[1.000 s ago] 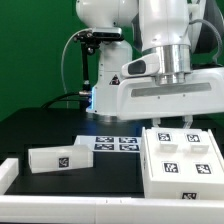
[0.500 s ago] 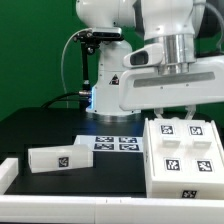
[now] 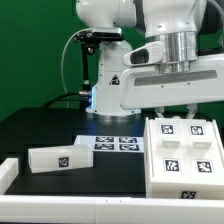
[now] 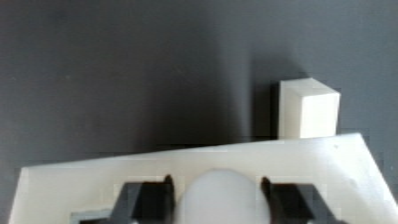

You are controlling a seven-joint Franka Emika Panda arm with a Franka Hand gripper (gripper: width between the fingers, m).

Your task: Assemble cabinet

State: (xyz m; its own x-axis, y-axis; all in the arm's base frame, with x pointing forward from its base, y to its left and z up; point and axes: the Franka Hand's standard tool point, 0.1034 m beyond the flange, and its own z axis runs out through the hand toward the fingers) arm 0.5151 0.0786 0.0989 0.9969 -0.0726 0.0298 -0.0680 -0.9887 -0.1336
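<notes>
The cabinet body [image 3: 183,158], a white box with several black-and-white tags on its top panel, stands at the exterior view's right. My gripper [image 3: 177,114] hangs right over its far edge. In the wrist view the two black fingers [image 4: 146,200] are closed against a small rounded white knob [image 4: 217,196], which sits just over the white cabinet panel [image 4: 98,178]. A separate white panel [image 3: 62,157] with one tag lies on the black table at the exterior view's left. A white piece [image 4: 306,108] shows beyond the cabinet in the wrist view.
The marker board [image 3: 115,143] lies flat in the middle of the table. A low white rail [image 3: 8,172] runs along the front left edge. The robot's white base [image 3: 105,70] and cables stand behind, before a green backdrop.
The hand rose slightly over the cabinet. The jaws keep the same grip.
</notes>
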